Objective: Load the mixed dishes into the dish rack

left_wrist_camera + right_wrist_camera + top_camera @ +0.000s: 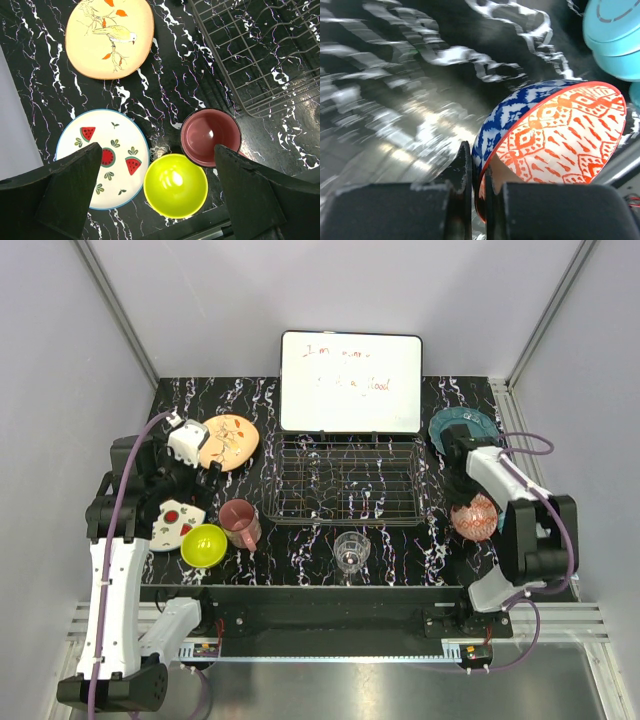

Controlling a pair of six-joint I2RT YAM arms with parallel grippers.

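Note:
My right gripper (479, 165) is shut on the rim of the red patterned bowl (555, 135), one finger on its blue outside and one inside, and the bowl is tilted on edge. From above, this bowl (474, 517) is at the table's right, right of the dish rack (345, 522), with the teal plate (462, 424) behind it. My left gripper (157, 150) hangs open above the lime-green bowl (175, 185), pink mug (210, 136) and white plate with red slices (102, 157), holding nothing. The peach plate (110, 37) lies farther back. A clear glass (351, 551) stands in front of the rack.
A white handwritten whiteboard (350, 380) leans behind the rack. Grey walls close in the left, right and back. Light-blue dishes are close beside the held bowl. The rack's wire corner (260, 55) lies right of the mug.

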